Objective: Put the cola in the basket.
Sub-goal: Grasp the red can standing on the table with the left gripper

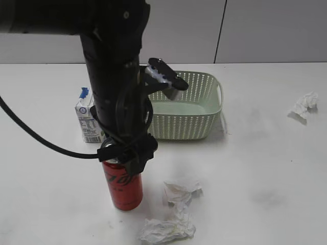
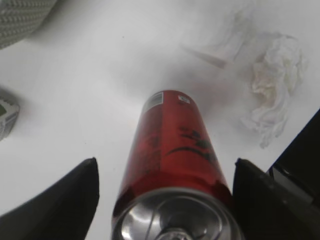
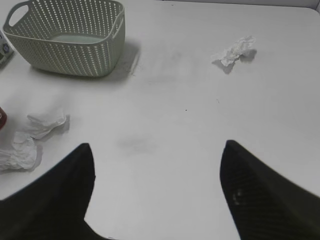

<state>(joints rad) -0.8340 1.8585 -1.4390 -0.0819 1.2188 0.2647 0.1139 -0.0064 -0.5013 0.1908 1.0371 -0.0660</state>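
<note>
Upright between the left gripper's [image 2: 165, 200] spread fingers [image 2: 60, 200], untouched, the cola can [image 2: 172, 155] stands silver top up on the white table [image 2: 100, 90], well apart from the green basket [image 1: 189, 115]; right gripper [image 3: 155, 195] spread wide.

Milk carton [image 1: 88, 118] upright on white table [image 1: 265, 153]; crumpled tissues [image 1: 173, 214] near front, another [image 1: 305, 104] far right.

One cola [image 1: 122, 188], one basket [image 1: 190, 125], one milk carton [image 1: 88, 122], seemingly three crumpled tissues [image 1: 168, 228].
</note>
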